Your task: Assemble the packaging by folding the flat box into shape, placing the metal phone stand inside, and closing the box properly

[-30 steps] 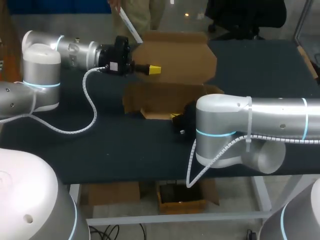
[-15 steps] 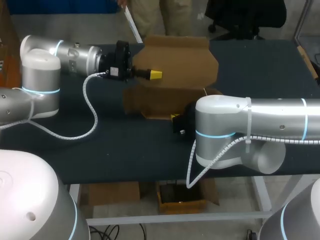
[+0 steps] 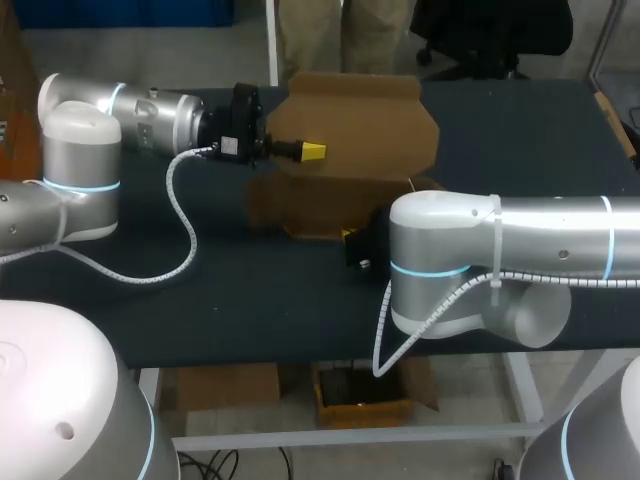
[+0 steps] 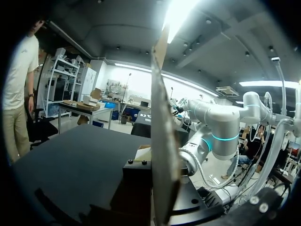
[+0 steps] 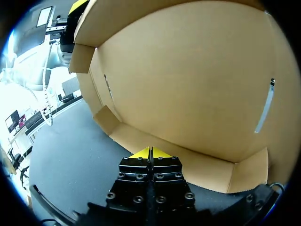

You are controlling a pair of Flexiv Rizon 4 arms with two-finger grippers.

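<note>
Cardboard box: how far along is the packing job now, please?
Partly done: the cardboard box has low walls standing and its lid panel raised. In hand: the left gripper is at the lid panel; the right gripper, shut, has its tips at a low wall. Left: no phone stand shows in any view, and the box is open, so loading and closing remain.

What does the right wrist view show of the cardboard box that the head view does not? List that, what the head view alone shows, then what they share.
Only the right wrist view: the right gripper, its yellow tips shut together before the near wall of the cardboard box, and narrow slits near the box's side walls. Only the head view: both arms at length, the right arm covering most of its gripper, and the dark table. Both: the open box with its lid standing, and the left gripper at the lid's edge.
</note>
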